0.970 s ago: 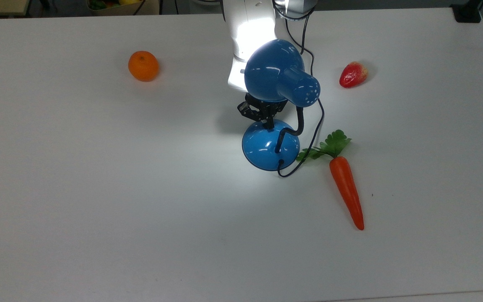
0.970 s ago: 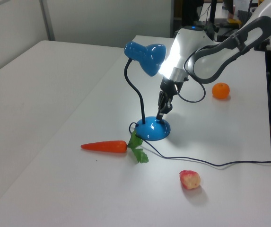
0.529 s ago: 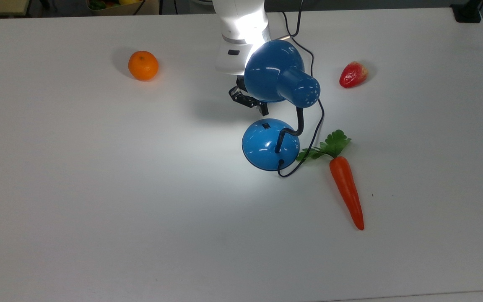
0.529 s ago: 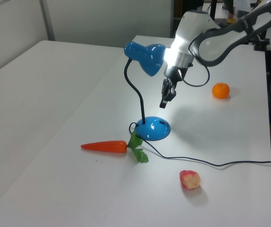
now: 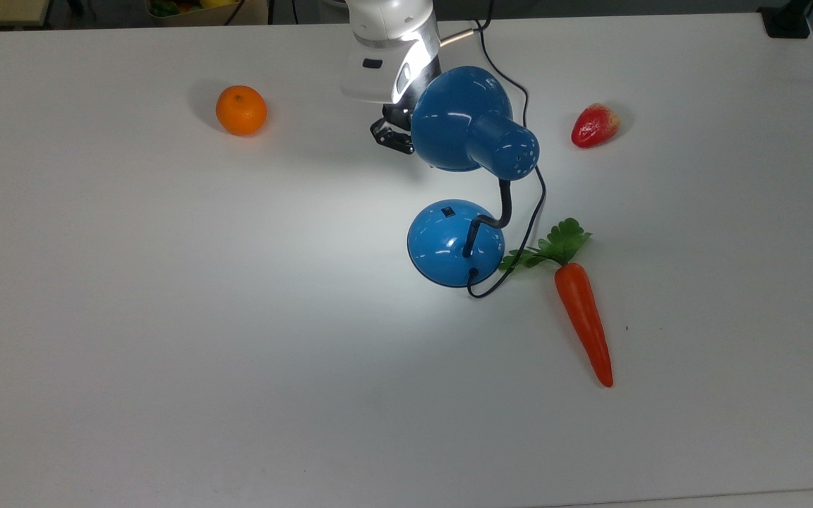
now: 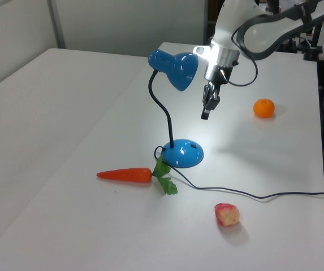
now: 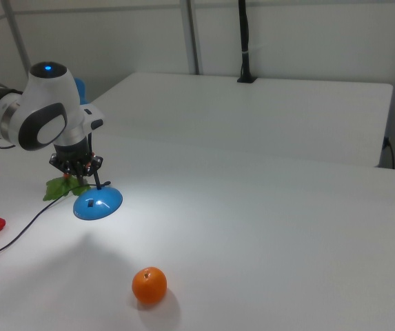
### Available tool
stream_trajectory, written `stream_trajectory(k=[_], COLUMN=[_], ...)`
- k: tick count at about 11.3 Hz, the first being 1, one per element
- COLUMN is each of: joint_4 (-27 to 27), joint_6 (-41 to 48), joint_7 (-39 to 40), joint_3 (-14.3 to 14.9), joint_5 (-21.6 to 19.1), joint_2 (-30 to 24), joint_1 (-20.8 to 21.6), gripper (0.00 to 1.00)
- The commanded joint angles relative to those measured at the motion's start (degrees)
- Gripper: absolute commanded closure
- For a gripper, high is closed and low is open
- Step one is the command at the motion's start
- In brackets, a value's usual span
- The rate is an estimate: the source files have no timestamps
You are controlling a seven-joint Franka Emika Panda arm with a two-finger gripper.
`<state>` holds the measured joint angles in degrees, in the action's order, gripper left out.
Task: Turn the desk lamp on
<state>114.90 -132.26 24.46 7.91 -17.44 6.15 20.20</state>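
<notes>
The desk lamp (image 5: 456,243) stands near the middle of the white bench (image 5: 166,317), its round blue base flat on the surface with the small black switch (image 5: 448,211) on its upper slope. A black gooseneck rises from the base to the blue dome shade (image 6: 175,68), and a bright pool of light lies on the bench around the base.

The tool (image 6: 208,106) hangs in the air above the bench, beside the shade's open mouth and clear of the base. Its fingers look drawn close together with nothing between them, and it touches nothing.

An orange (image 5: 241,111) sits well off toward the top view's left, a strawberry (image 5: 594,125) toward the top view's right, and a carrot (image 5: 583,321) lies just beside the base, its green leaves touching the black cord (image 6: 246,195).
</notes>
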Motion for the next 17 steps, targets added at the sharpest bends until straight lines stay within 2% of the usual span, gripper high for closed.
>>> stream_trajectory(k=[1,4,5,6,7,8,9,10,11,12,14,16,17], joint_4=[-2.0,-7.6,-10.4,-13.2,-15.6,-17.2,-18.2,-18.3,-18.3,-18.4,-19.0,-19.4,-19.5], joint_6=[6.1,17.7,21.0,24.9,29.8,34.1,37.0,38.3,38.9,39.4,39.4,39.5,39.6], joint_7=[-2.4,-3.8,-9.6,-15.9,-18.3,-18.3,-18.3,-18.7,-18.9,-19.1,-19.3,-25.0,-25.2], joint_3=[0.4,2.0,2.1,1.9,1.9,1.9,2.0,2.0,2.0,1.9,1.9,2.0,2.0], joint_5=[-0.1,2.8,4.9,10.4,13.8,14.5,15.2,15.9,17.2,20.0,19.6,19.8,19.8], joint_2=[-1.8,-1.8,-1.9,-1.8,-1.8,-1.9,-2.4,-2.8,-3.1,-3.1,-3.6,-4.3,-4.9], joint_1=[-0.9,-1.2,-1.7,-1.8,-1.8,-2.0,-2.9,-3.1,-3.6,-3.8,-6.3,-7.4,-8.5], gripper=[0.98,0.92,0.91,0.91,0.89,0.84,0.72,0.40,0.00,0.00,0.00,0.00,0.00])
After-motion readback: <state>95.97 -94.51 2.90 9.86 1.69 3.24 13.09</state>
